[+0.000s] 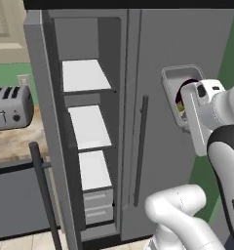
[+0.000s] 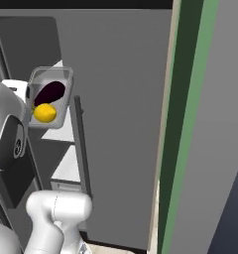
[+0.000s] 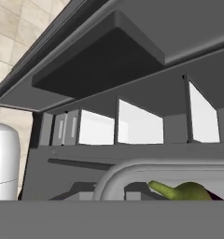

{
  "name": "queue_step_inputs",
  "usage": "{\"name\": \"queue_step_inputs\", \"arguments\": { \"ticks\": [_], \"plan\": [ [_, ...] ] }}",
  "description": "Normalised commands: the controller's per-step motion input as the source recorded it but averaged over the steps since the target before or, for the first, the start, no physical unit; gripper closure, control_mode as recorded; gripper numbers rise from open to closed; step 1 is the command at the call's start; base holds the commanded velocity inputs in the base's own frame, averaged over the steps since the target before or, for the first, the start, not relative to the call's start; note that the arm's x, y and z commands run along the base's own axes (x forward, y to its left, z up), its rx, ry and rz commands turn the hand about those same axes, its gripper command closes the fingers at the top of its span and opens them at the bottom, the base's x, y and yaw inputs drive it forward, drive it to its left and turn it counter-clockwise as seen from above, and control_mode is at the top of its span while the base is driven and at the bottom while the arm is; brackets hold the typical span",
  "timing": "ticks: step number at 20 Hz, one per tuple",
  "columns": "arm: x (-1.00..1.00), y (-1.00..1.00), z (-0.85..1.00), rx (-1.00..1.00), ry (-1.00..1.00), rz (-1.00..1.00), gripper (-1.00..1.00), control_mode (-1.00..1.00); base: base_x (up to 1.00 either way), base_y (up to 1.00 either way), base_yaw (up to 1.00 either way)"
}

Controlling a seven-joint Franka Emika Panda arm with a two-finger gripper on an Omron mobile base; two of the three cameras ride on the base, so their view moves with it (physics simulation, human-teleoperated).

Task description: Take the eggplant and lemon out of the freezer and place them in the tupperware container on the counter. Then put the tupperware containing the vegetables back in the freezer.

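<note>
In the left base view, I saw the gripper [image 1: 183,100] clenched on the tupperware container [image 1: 173,83], held tilted in front of the shut wider door; the open freezer [image 1: 87,146] stood well to its left. In the right base view, the eggplant [image 2: 50,91] and lemon [image 2: 44,113] lay inside the container. In the hand view, the container rim [image 3: 132,172] crossed just ahead, probably with the eggplant's green stem [image 3: 179,190] showing.

Beige-brown marbled counter [image 1: 14,139] at far left; bears a silver toaster [image 1: 10,107]; white freezer shelves [image 1: 85,75] stacked inside, bare
</note>
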Motion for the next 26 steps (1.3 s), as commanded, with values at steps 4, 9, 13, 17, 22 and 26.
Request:
{"name": "queue_step_inputs", "arguments": {
  "ticks": [4,9,13,17,22,26],
  "plan": [
    [0.0,0.0,0.0,0.0,0.0,0.0,1.0,1.0,0.03,0.35,0.0],
    [0.0,0.0,0.0,0.0,0.0,0.0,1.0,1.0,0.0,0.33,0.0],
    [0.0,0.0,0.0,0.0,0.0,0.0,1.0,1.0,0.05,0.34,0.0],
    [0.0,0.0,0.0,0.0,0.0,0.0,1.0,1.0,0.08,0.35,0.0],
    [0.0,0.0,0.0,0.0,0.0,0.0,1.0,1.0,0.09,0.38,0.0],
    [0.0,0.0,0.0,0.0,0.0,0.0,1.0,1.0,0.13,0.28,0.0]
  ]
}}
